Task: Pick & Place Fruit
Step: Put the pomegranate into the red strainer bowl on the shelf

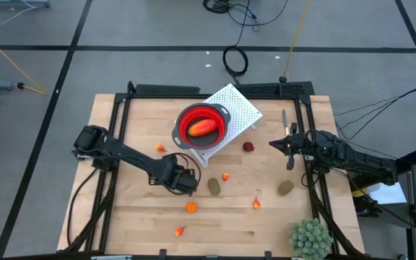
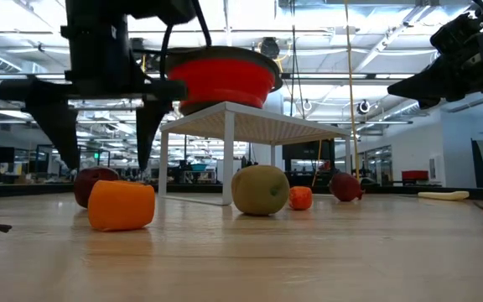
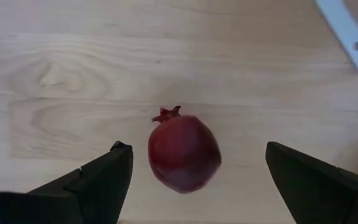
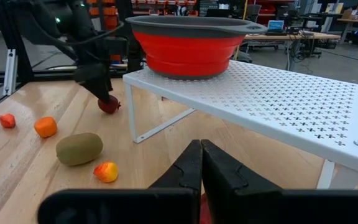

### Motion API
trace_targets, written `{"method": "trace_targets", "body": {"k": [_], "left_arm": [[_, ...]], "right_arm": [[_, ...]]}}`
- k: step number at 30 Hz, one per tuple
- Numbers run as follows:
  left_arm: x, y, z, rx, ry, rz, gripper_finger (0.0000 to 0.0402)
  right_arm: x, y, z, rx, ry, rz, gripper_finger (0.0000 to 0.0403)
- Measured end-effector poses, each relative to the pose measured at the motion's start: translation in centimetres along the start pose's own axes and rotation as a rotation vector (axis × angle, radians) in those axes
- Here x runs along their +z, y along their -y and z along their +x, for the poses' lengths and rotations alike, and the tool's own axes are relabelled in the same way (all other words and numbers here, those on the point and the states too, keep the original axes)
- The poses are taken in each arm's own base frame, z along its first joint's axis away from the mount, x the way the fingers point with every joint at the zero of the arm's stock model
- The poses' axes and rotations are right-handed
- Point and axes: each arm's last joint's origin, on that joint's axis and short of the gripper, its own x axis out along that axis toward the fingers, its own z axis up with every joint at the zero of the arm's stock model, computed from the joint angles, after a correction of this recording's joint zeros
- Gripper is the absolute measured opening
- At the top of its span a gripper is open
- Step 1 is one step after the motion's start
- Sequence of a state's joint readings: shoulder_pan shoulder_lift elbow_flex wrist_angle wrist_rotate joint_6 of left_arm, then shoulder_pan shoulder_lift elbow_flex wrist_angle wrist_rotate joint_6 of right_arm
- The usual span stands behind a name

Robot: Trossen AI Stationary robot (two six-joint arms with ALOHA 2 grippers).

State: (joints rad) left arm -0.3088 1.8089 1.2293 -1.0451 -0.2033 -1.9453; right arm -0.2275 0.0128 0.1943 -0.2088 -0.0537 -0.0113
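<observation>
Left gripper (image 3: pixel 194 186) hangs over a pomegranate (image 3: pixel 184 152) — fingers apart, not touching. Right gripper (image 4: pixel 201 163) waits near the white rack (image 4: pixel 278 106) — fingers together.

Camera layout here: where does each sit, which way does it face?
High: above the table, straight down; shows both arms, left hand and right hand.
Low: tabletop height, level toward the room; left hand's open fingers, right arm.
Left wrist: on left arm, down at the pomegranate between its open fingers.
Right wrist: on right arm, across at the bowl on the rack, past its shut fingers.
Shared: low and right wrist both see left hand over pomegranate.
</observation>
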Motion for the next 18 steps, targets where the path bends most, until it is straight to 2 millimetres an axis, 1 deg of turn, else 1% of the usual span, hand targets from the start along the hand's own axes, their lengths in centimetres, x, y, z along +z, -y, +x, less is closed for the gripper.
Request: {"method": "trace_targets", "body": {"k": [10,18], "left_arm": [[-0.8,0.5,3.1,0.13,-0.042,0.005,0.0365],[-0.4,0.7,3.5,0.15,-0.061,-0.011,0.0365]], "right_arm": [[0.0,0.0,0.0,-0.001,0.0,0.0,0.0],[0.0,0.0,0.0,-0.001,0.0,0.0,0.0]]}}
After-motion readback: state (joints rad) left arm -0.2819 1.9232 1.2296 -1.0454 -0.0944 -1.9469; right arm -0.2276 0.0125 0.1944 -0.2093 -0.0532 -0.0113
